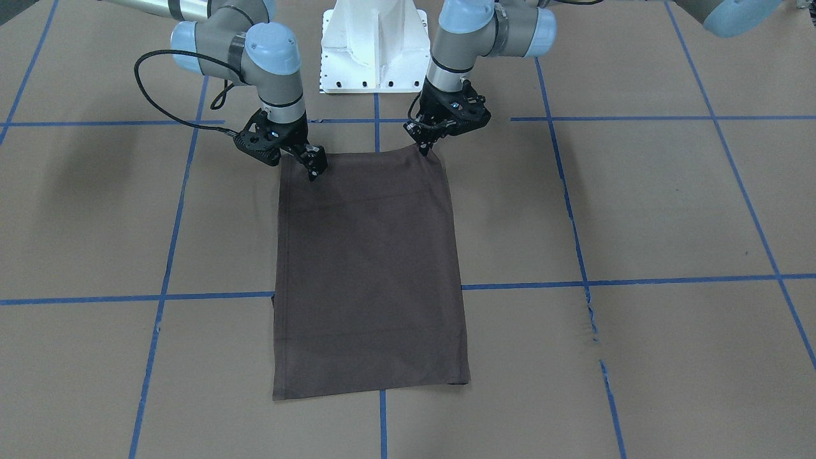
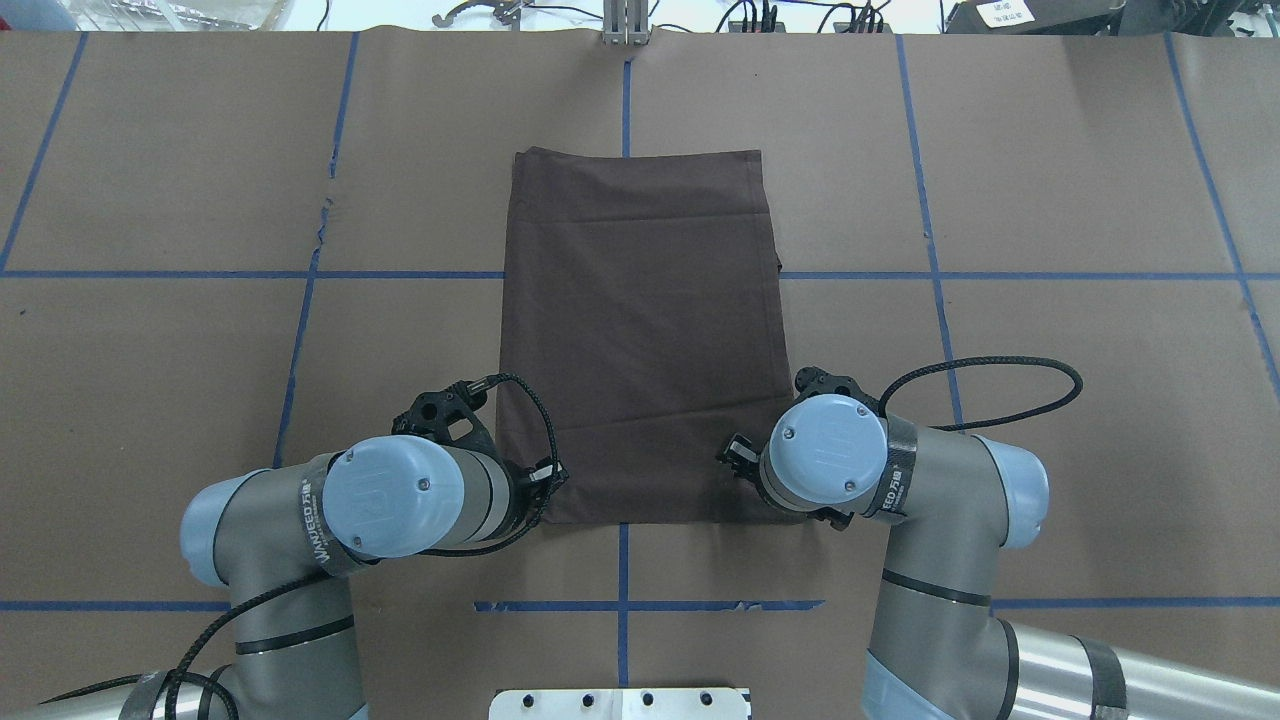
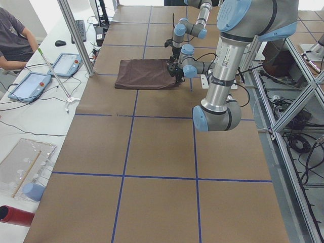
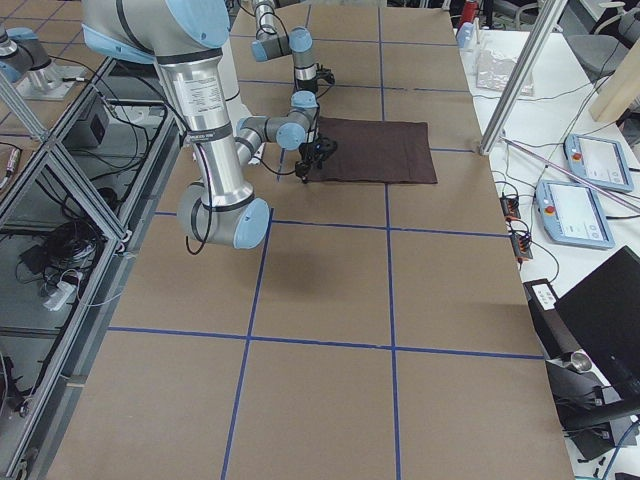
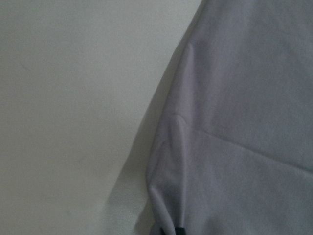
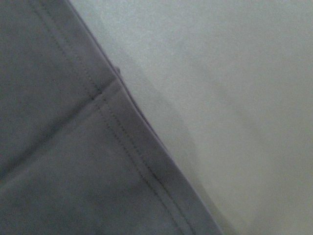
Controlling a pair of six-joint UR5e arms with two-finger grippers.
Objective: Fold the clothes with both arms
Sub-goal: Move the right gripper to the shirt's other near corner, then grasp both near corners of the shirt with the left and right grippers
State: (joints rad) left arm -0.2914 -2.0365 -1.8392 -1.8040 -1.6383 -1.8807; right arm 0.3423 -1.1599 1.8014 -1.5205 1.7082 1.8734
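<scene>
The dark brown cloth T-shirt (image 1: 370, 268) looks matt, thin and soft (stitched hem near the jaws). The brown paper-covered tabletop (image 1: 637, 210) beneath the jaws is matt, its blue tape lines (image 1: 637, 118) smooth.

Bench: A brown-papered bench (image 4: 330, 300) fills the frame, ruled into large squares by blue tape lines (image 4: 388, 240).
T-shirt: The dark T-shirt (image 4: 375, 150) lies flat as a folded rectangle at upper centre, long side running left to right.
Right arm: The large right arm (image 4: 205, 120) stands at upper left. Its right gripper (image 4: 306, 172) is at the shirt's lower left corner, fingers (image 4: 308, 164) pointing down.
Left arm: The small left arm (image 4: 296, 45) shows at top, left of centre, above the shirt's upper left corner. Its tip is too small to read.
Sidelines: A metal post (image 4: 512, 75) and two control tablets (image 4: 595, 160) sit at the right edge.
</scene>
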